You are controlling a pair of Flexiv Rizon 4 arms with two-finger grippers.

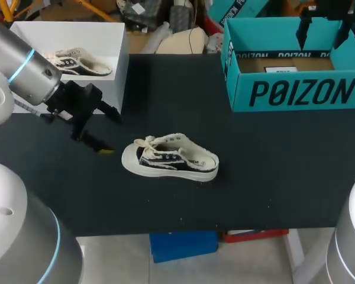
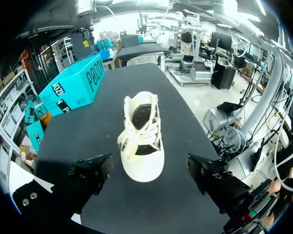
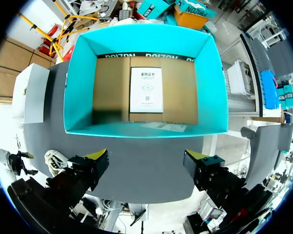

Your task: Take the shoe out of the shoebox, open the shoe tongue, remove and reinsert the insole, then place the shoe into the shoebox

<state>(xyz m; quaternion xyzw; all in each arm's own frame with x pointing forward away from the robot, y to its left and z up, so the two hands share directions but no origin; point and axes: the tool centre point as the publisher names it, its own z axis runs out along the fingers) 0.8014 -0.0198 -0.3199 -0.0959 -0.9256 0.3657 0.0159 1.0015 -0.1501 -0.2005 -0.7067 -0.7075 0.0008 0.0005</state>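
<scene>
The shoe (image 1: 168,160), a cream and black laced sneaker, stands upright on its sole on the black bench (image 1: 254,177), outside either box; all positions below are given relative to it.

The left end effector (image 1: 113,135) is just beside the shoe's toe, on the shoe's left, and does not touch it. Its fingers are spread wide and nothing is held. In the left wrist view the shoe (image 2: 141,141) lies straight ahead of this end effector (image 2: 149,171), with the toe cap nearest, in line with the gap between the two fingers, and the heel pointing away.

A white box (image 1: 65,35) is beyond the shoe and to its left. It is open at the top, with a second shoe (image 1: 77,62) of like pattern inside.

The teal shoebox (image 1: 296,92) is beyond the shoe and to its right, well apart from it, and also open at the top.

The right end effector (image 1: 323,35) is farthest from the shoe, over the shoebox's far side. Its fingers are wide apart and it holds nothing. In the right wrist view this end effector (image 3: 147,165) faces down into the shoebox (image 3: 78,83), whose brown floor bears a white card (image 3: 146,90).
</scene>
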